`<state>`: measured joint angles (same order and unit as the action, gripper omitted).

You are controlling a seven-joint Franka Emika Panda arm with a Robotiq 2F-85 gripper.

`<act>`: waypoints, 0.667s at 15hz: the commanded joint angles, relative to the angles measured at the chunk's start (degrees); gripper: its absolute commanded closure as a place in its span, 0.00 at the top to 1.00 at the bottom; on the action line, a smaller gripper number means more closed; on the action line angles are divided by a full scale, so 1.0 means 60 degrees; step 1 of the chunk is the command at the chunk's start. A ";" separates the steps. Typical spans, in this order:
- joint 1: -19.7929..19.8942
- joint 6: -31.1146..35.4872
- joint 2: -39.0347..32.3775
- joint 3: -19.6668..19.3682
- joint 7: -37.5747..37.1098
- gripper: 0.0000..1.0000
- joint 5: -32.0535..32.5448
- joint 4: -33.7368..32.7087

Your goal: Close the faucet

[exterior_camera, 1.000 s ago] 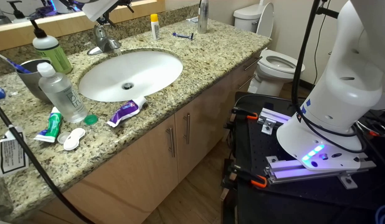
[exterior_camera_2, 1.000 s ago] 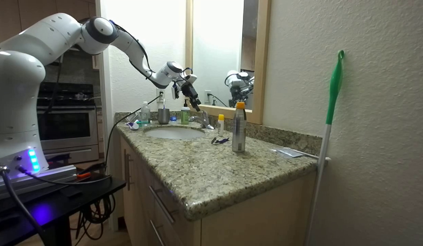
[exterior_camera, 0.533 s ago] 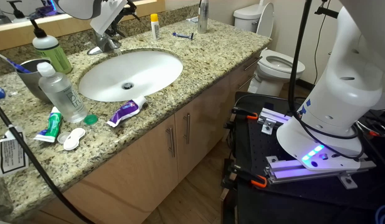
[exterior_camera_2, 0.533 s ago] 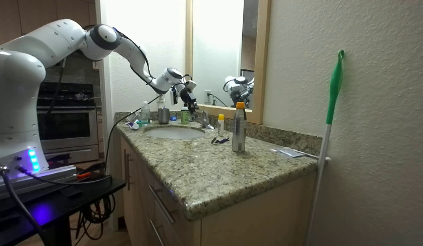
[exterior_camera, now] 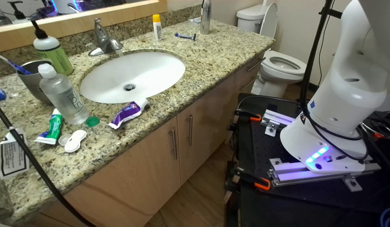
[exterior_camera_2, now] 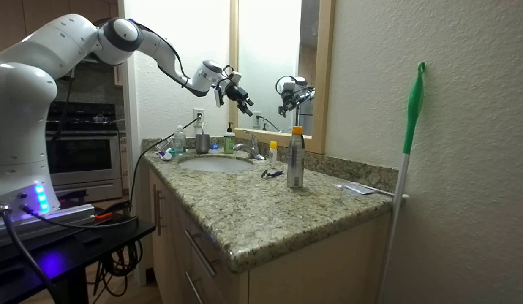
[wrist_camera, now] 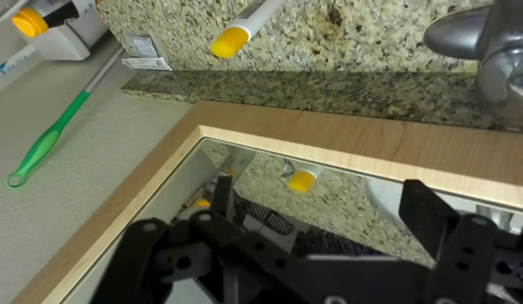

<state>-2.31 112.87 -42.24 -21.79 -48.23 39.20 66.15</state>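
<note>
Chrome faucet [exterior_camera: 105, 43] beside oval sink [exterior_camera: 154, 74]

Around the white sink [exterior_camera: 154, 74], in an exterior view, I read the hours. A grey cup [exterior_camera: 36, 83] with a toothbrush [exterior_camera: 18, 68] leaning in it sits at nine o'clock, a green-and-white pump bottle [exterior_camera: 53, 52] between nine and ten. At one stands a yellow-capped white bottle [exterior_camera: 157, 30]; toward two, a razor [exterior_camera: 185, 36] lies flat near an upright silvery canister [exterior_camera: 206, 19]. A purple tube [exterior_camera: 127, 113] lies at six, near the rim; at eight, a green tube [exterior_camera: 53, 128] lies just beside a clear bottle [exterior_camera: 65, 101]. The toilet [exterior_camera: 280, 77], lid raised, is at three. Around my wrist view's centre, a green handle [wrist_camera: 46, 143] slants at nine; a wooden mirror frame [wrist_camera: 287, 128] corners at ten.
</note>
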 commanded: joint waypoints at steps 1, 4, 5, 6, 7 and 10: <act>0.0228 -0.0004 -0.0082 0.0286 -0.0080 1.00 0.0053 -0.0053; 0.0497 -0.0241 -0.0585 0.0617 -0.0005 1.00 -0.0575 -0.0268; 0.0531 0.0014 -0.0749 0.0649 -0.0081 1.00 -0.0643 -0.0235; 0.0538 0.0172 -0.0906 0.0660 -0.0086 1.00 -0.0678 -0.0225; 0.0553 0.0418 -0.1039 0.0686 -0.0110 1.00 -0.0699 -0.0218; 0.0548 0.1379 -0.1330 0.0640 -0.0230 1.00 -0.0593 -0.0285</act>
<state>-0.04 116.15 -48.35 -18.83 -49.54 36.13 65.87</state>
